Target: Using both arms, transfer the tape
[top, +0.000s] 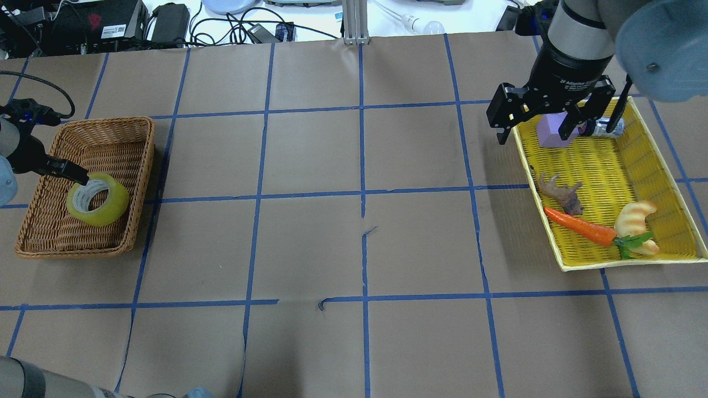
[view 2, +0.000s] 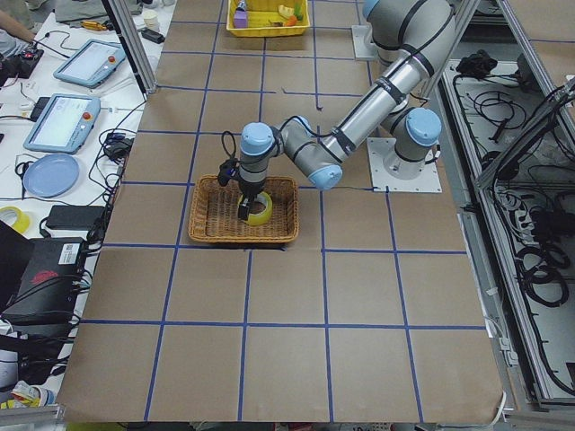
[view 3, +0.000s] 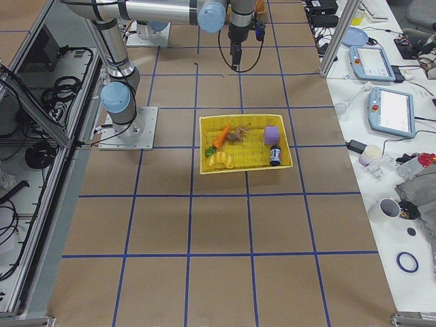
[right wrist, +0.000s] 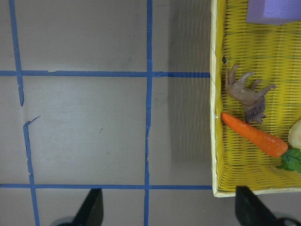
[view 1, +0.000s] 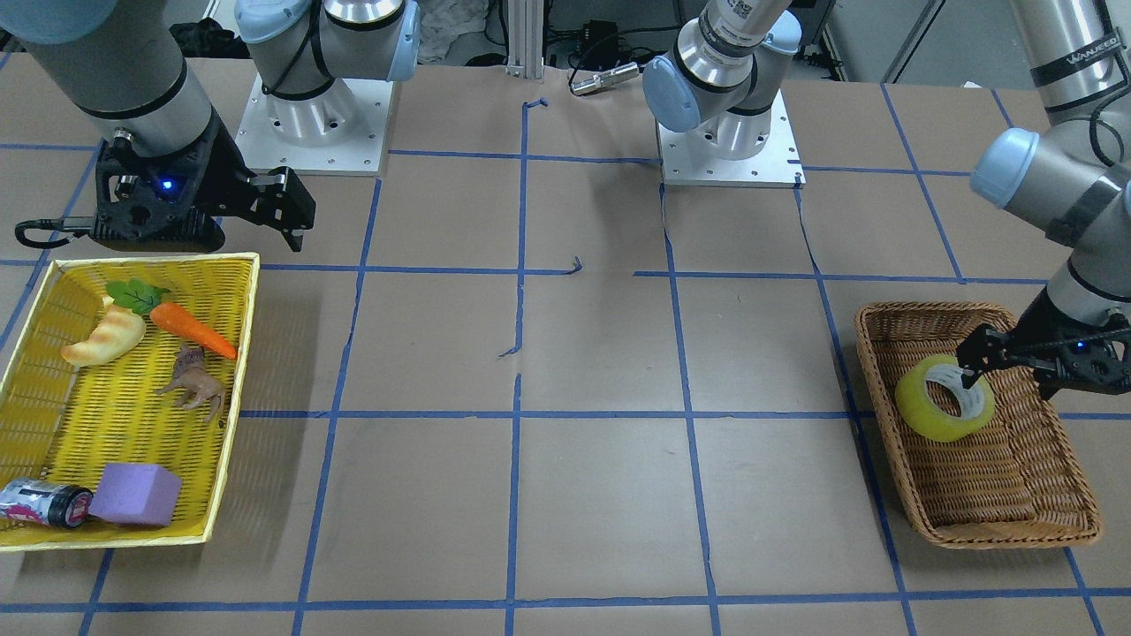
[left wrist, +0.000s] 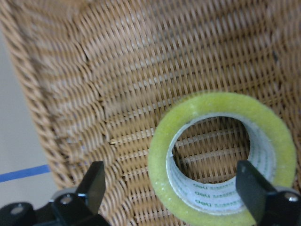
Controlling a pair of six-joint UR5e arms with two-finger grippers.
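Observation:
The tape (view 1: 919, 408), a yellow-green roll with a pale core, lies tilted in a brown wicker basket (view 1: 972, 499) on my left side. It also shows in the overhead view (top: 108, 207) and the left wrist view (left wrist: 202, 106). My left gripper (view 1: 1012, 382) is open and above the basket. In the left wrist view (left wrist: 171, 188) its fingers seem to straddle the near wall of the roll, with one fingertip (view 1: 973, 378) at the core hole. My right gripper (top: 534, 135) is open and empty. It hangs over the inner far corner of the yellow basket (top: 603, 166).
The yellow basket (view 1: 132, 415) holds a carrot (view 1: 194, 331), a croissant (view 1: 106, 340), a brown toy animal (view 1: 196, 382), a purple foam block (view 1: 134, 495) and a small can (view 1: 44, 503). Brown paper with blue tape lines (top: 362, 193) covers the table between the baskets.

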